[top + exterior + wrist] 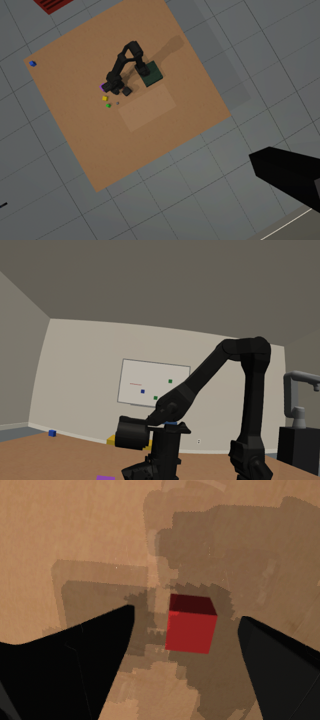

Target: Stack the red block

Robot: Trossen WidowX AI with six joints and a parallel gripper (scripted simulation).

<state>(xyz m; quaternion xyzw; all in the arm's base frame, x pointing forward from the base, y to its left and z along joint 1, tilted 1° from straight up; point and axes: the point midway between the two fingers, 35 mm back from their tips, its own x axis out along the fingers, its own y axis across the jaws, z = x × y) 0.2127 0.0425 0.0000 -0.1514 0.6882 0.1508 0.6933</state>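
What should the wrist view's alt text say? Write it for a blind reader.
A small red cube sits on a brown wooden tabletop between two black gripper fingers, with gaps on both sides. Blocky shadows cover the surface around it.
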